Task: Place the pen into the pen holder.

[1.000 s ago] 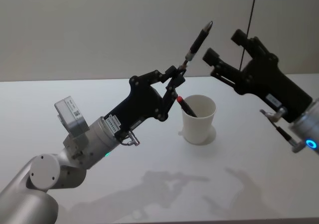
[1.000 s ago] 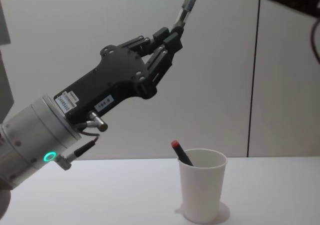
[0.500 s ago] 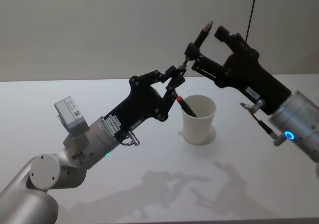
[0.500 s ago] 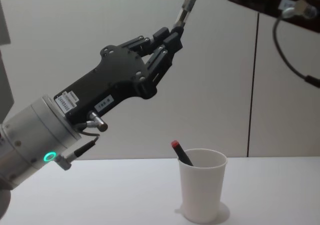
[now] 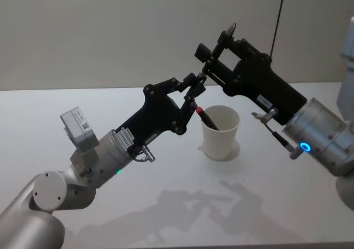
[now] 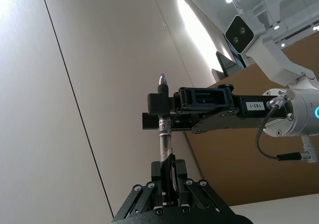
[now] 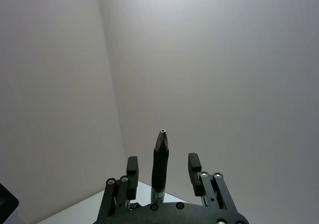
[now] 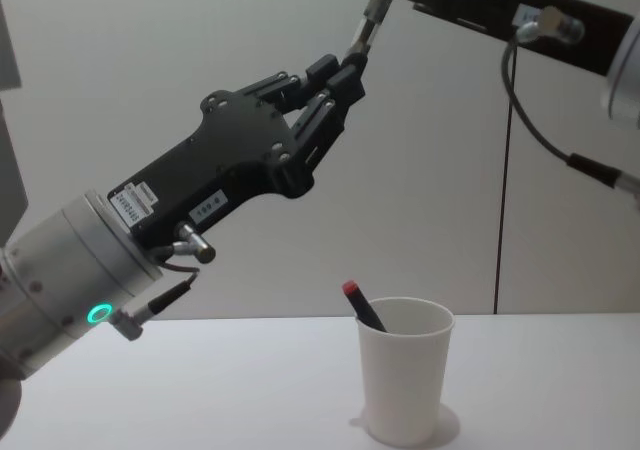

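Two grippers meet in the air over the worktop (image 5: 166, 182), and it looks like a handover. Starting at the left of the head view, the left gripper (image 5: 194, 84) reaches up and toward the centre, its jaws clamped on the lower end of the pen (image 5: 225, 37). The pen stands steeply upward with its pointed tip uppermost, well clear of the worktop. That high, upright hold leaves the upper barrel free, presumably so a second grip has room.

Centre frame, just below and right of those jaws, sits the pen holder (image 5: 220, 133), a white paper cup standing upright. A red-capped pen (image 5: 206, 117) already leans inside it against the left wall.

Moving right, the right gripper (image 5: 217, 47) comes in from the upper right, its jaws apart and straddling the pen's upper barrel. In the right wrist view the pen rises between the two fingers (image 7: 132, 171) with a gap on either side, so nothing is pinched there yet. The left wrist view shows the same from below: the barrel crossing the right gripper's open fingers. My read is that closing on the barrel comes next, then the left letting go.
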Robot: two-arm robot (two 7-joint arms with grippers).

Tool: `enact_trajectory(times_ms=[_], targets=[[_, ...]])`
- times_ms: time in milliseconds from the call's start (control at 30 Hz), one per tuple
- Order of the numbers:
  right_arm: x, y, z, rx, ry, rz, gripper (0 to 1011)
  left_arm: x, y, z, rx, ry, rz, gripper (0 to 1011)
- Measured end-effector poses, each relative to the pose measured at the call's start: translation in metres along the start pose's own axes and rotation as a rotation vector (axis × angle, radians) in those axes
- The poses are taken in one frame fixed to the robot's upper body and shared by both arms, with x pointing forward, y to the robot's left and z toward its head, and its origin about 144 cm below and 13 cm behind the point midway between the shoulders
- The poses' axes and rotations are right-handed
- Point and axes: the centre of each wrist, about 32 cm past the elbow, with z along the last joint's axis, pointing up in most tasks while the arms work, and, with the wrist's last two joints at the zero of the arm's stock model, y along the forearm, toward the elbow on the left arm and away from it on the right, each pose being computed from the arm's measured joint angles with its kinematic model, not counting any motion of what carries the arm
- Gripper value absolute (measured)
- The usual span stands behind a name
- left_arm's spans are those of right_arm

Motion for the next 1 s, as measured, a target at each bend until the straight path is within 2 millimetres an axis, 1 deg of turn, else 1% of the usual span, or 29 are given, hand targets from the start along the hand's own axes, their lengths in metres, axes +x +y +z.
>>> enact_trajectory(times_ms=[67,200,267,300,333,367,400,467,533,600,733,800,833,900,933,967,1000], targets=[[-0.0005,0.0008,-0.0002,0.0,0.001,0.004,590,0.0,0.0,0.0,0.0,0.0,0.0,176],[-0.0018,0.0023,-0.0005,0.0,0.001,0.013,485,0.0,0.0,0.0,0.0,0.0,0.0,175],[-0.0023,0.0028,-0.0005,0.0,0.001,0.016,400,0.0,0.0,0.0,0.0,0.0,0.0,176],[-0.0024,0.0029,-0.0005,0.0,0.001,0.017,386,0.0,0.0,0.0,0.0,0.0,0.0,176],[-0.0029,0.0032,-0.0002,0.001,0.001,0.02,336,0.0,0.0,0.0,0.0,0.0,0.0,176],[-0.0031,0.0033,0.0,0.001,0.001,0.022,327,0.0,0.0,0.0,0.0,0.0,0.0,176],[-0.0035,0.0036,0.0004,0.003,0.001,0.024,259,0.0,0.0,0.0,0.0,0.0,0.0,175],[-0.0039,0.0037,0.0007,0.004,0.002,0.026,219,0.0,0.0,0.0,0.0,0.0,0.0,175],[-0.0042,0.0037,0.0013,0.006,0.002,0.028,144,0.0,0.0,0.0,0.0,0.0,0.0,175],[-0.0045,0.0037,0.0018,0.007,0.003,0.03,126,0.0,0.0,0.0,0.0,0.0,0.0,175],[-0.0048,0.0036,0.0026,0.01,0.004,0.032,126,0.0,-0.0001,0.0001,-0.001,-0.001,0.0,179],[-0.0052,0.0036,0.0035,0.014,0.005,0.033,126,0.0,-0.0001,0.0001,-0.001,-0.001,0.0,263],[-0.0052,0.0035,0.0037,0.015,0.005,0.033,126,0.0,-0.0001,0.0001,-0.001,-0.001,0.0,280],[-0.0052,0.0033,0.0041,0.017,0.005,0.033,126,0.0,0.0,0.0,-0.001,-0.001,0.0,348],[-0.0052,0.0032,0.0043,0.017,0.006,0.033,126,0.0,0.0,0.0,-0.001,-0.001,0.0,348],[-0.0052,0.003,0.0047,0.018,0.006,0.033,126,0.0,-0.0001,0.0001,-0.001,-0.001,0.0,396],[-0.0053,0.003,0.0048,0.019,0.006,0.033,126,0.0,0.0,0.0,0.0,-0.001,0.0,416]])
